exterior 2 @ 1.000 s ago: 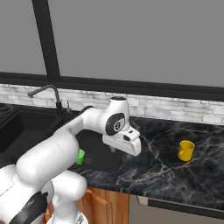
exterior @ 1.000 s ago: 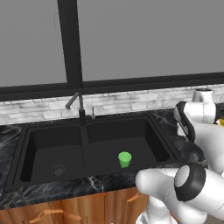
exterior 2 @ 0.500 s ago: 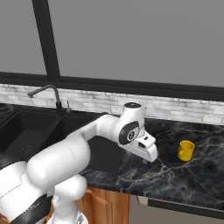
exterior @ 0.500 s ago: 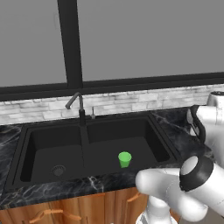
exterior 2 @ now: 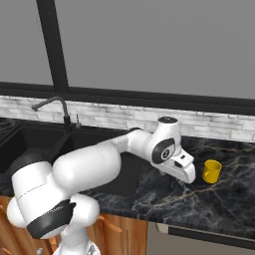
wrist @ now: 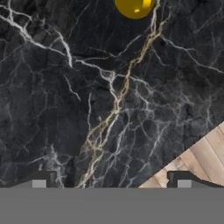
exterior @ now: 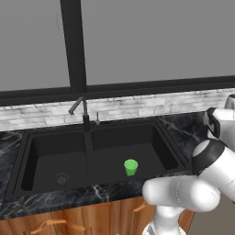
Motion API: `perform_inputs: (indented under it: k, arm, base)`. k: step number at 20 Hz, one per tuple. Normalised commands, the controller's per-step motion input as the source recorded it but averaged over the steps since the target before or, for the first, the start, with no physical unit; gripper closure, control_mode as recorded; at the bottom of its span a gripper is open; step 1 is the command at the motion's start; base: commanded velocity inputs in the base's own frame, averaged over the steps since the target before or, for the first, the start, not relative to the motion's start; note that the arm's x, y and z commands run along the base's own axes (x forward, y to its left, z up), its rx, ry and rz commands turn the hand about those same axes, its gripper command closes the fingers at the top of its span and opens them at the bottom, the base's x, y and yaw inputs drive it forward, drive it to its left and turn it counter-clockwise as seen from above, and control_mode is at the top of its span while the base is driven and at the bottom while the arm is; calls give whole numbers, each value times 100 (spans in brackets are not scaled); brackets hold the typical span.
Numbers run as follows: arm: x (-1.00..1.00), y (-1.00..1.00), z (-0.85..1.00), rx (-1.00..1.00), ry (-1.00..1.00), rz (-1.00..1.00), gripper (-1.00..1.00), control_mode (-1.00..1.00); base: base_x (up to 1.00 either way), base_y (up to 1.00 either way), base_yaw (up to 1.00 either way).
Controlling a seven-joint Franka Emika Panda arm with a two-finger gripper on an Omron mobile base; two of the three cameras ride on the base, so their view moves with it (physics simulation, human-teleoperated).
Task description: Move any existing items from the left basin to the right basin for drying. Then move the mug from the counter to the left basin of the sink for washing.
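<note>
Over the counter (exterior 2: 164, 204) to the right of the sink (exterior: 27, 151), the gripper (wrist: 111, 186) hangs wide open and empty. Near it stands the yellow mug (exterior 2: 212, 171). Inside the right basin (exterior: 151, 137), the green cup (exterior: 131, 167) sits near the front edge.
</note>
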Motion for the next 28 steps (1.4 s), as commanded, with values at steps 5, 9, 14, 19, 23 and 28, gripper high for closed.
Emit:
perform_inputs:
  k: [5, 9, 14, 19, 23, 28]
  arm:
    - [17, -51, 0, 0, -2, -3, -100, -100]
    - [19, -49, 0, 0, -4, -3, -100, -100]
    - [20, -38, 0, 0, -5, 0, -100, -100]
    - [15, -21, -1, 0, -4, 0, -100, -100]
    - [20, -11, -9, 0, -1, 0, -100, -100]
    - [12, -4, -14, 0, -4, 0, -100, -100]
  base:
    - [0, 0, 0]
    - [0, 0, 0]
    - [0, 0, 0]
    - [0, 0, 0]
    - [0, 0, 0]
    - [0, 0, 0]
